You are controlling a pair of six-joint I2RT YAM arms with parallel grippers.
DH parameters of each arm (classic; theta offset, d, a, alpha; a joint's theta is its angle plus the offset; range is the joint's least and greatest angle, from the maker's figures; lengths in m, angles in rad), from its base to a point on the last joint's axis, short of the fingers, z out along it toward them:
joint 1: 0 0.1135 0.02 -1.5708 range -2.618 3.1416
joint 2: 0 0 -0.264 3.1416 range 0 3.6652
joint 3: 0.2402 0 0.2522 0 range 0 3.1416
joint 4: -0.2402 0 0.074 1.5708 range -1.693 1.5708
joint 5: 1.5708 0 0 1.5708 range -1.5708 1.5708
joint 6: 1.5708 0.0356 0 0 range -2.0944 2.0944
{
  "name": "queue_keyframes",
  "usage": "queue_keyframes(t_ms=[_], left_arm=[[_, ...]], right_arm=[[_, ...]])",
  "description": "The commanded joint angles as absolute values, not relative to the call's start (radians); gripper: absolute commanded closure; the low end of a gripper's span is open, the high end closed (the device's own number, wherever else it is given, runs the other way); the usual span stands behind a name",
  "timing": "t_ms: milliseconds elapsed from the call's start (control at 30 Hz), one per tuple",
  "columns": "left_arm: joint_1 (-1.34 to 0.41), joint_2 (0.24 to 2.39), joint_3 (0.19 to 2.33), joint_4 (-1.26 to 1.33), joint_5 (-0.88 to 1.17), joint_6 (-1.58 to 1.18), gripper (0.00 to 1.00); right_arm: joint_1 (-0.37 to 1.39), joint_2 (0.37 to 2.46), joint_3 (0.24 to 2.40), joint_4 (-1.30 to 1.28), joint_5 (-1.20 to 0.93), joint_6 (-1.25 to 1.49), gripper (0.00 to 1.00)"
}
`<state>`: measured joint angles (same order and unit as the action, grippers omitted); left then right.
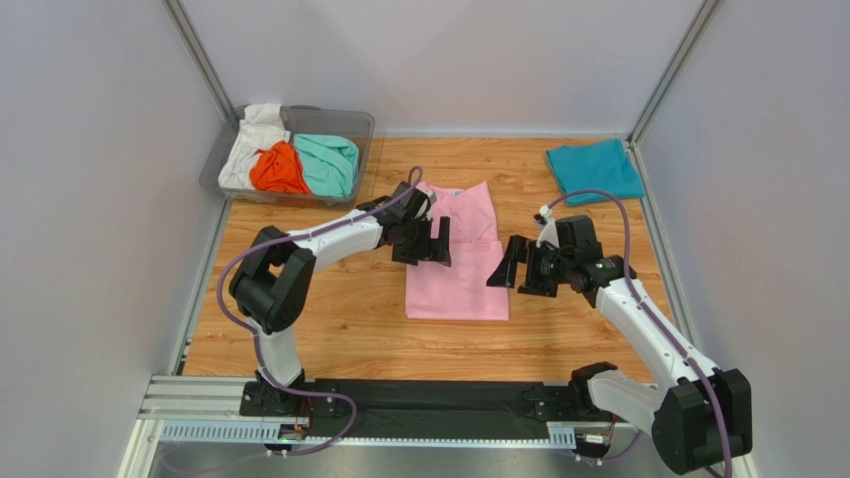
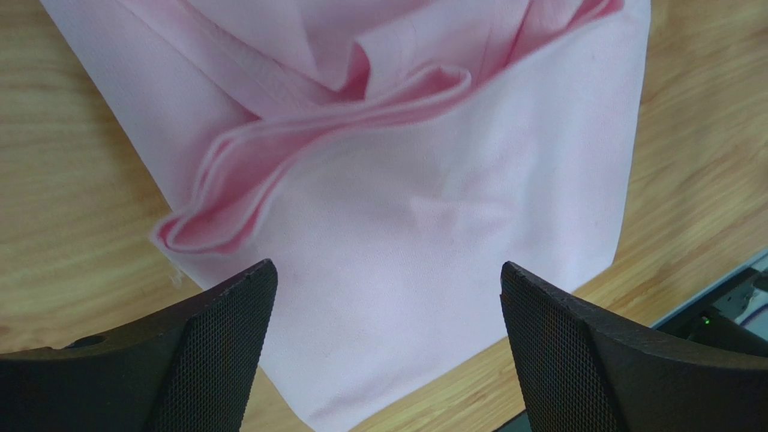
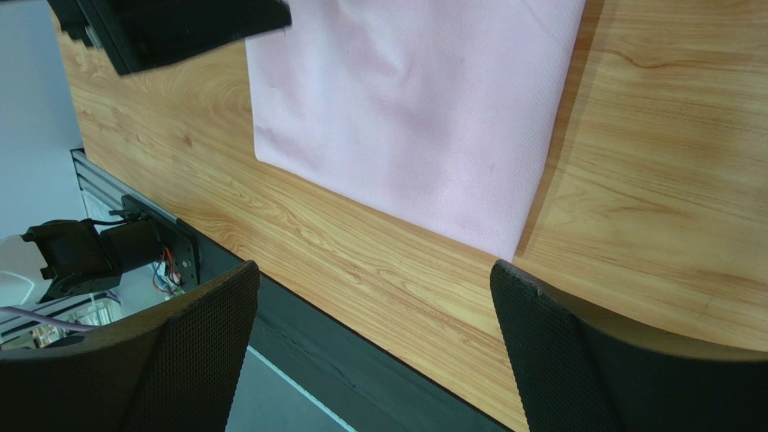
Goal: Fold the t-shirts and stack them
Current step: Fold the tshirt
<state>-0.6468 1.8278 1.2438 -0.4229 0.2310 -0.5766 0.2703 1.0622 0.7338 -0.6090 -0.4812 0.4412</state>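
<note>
Left claw (image 1: 427,249) spread wide, nothing between the pads. Hangs over the left edge of the pink tee (image 1: 459,284), centre of the frame. Right claw (image 1: 521,275) just as wide and just as empty, parked right beside the tee's right edge and tilted in toward it. Looks like a matched pair, one per side, probably lining up to take both edges for a fold across the cloth.

Pink tee flat on the counter (image 1: 329,319) as a short panel, sides already turned in and lower part folded up, neck end toward the top of the frame. Shows, in the left wrist view, a loose rumpled flap curling up rather than lying flat. Likely wants smoothing or a careful pinch before any further fold over.

Teal tee (image 1: 597,169) folded small at the upper right of the frame, well apart from the pink one. By the look of it, the start of the stack.

Upper left, a grey bin (image 1: 349,118) with the white tee (image 1: 249,149), orange tee (image 1: 277,169) and mint-green tee (image 1: 329,164) bunched together, unfolded, presumably waiting their turn.

Smooth wood-grain counter, warm brown. Plain pale walls on three sides, metal posts in the corners, a black rail (image 1: 419,403) carrying both arm bases along the bottom edge.
</note>
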Motion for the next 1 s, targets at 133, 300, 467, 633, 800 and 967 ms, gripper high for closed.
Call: queue_keyframes(t_ms=[133,300,467,633,800,967], left_arm=[[-0.528,2.017,1.469,-0.440,0.248,-0.512,0.00],[-0.515,2.086,1.551,-0.463,0.247,-0.486,0.00],[-0.514,1.975,1.543,-0.482,0.216,-0.471,0.00],[-0.518,1.789,1.476,-0.500,0.198,-0.471,0.00],[-0.537,1.528,1.267,-0.523,0.150,-0.508,0.00],[-0.592,1.298,0.969,-0.512,0.150,-0.612,0.00]], right_arm=[[0.249,1.075,0.792,-0.630,-0.440,0.407,0.00],[0.244,1.055,0.792,-0.647,-0.423,0.405,0.00],[0.244,1.019,0.799,-0.670,-0.390,0.405,0.00],[0.242,0.973,0.801,-0.695,-0.382,0.405,0.00],[0.244,0.948,0.764,-0.703,-0.393,0.411,0.00],[0.245,0.963,0.715,-0.692,-0.417,0.440,0.00]])
